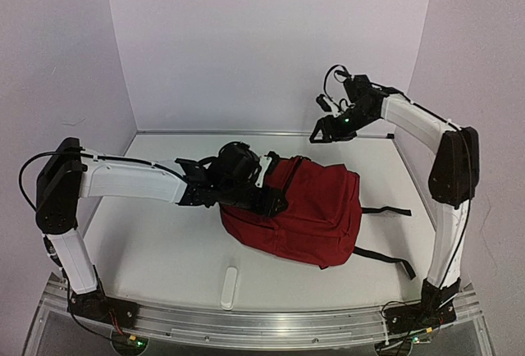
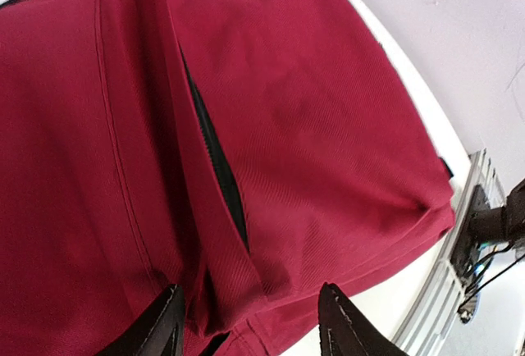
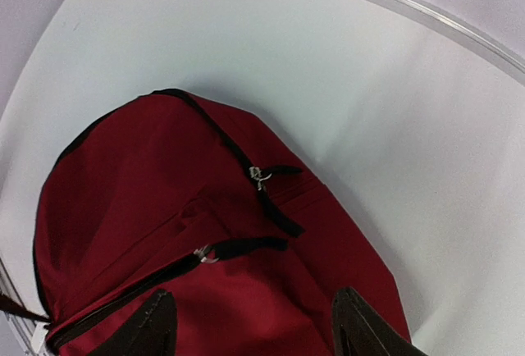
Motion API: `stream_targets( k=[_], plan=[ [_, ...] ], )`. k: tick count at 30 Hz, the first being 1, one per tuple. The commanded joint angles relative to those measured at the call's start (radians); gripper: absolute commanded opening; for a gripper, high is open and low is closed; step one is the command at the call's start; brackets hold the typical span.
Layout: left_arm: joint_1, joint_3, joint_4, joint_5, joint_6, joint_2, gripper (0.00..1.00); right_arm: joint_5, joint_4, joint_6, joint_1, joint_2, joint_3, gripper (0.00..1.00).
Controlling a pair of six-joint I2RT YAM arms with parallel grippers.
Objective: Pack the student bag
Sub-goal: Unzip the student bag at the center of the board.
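The student bag [image 1: 308,208], dark red with black straps and zippers, lies on its side in the middle of the table. My left gripper [image 1: 275,202] hovers at the bag's left end. In the left wrist view it [image 2: 250,313] stands open, with a loose fold of red fabric [image 2: 225,249] beside a black zipper slit [image 2: 215,159] between its fingers, not pinched. My right gripper [image 1: 321,135] hangs raised behind the bag at the back right. It [image 3: 254,317] is open above the bag [image 3: 164,184], holding nothing; two zipper pulls [image 3: 261,177] [image 3: 205,251] show below it.
A small white oblong object [image 1: 230,287] lies near the front edge of the table. Black straps [image 1: 385,210] trail from the bag to the right. Walls close in the table [image 1: 156,233] at the back and on both sides.
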Motion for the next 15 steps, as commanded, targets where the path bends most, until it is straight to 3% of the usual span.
stream_targets(
  k=[1, 9, 15],
  plan=[
    [0.043, 0.079, -0.03, -0.013, -0.024, -0.022, 0.56, -0.075, 0.028, 0.043, 0.003, -0.203, -0.092, 0.65],
    [0.122, 0.153, -0.054, 0.001, -0.042, 0.036, 0.56, -0.111, 0.027, 0.124, 0.078, -0.264, -0.261, 0.65],
    [0.147, 0.123, -0.005, 0.054, -0.066, 0.03, 0.57, -0.056, 0.027, 0.148, 0.156, -0.244, -0.309, 0.6]
  ],
)
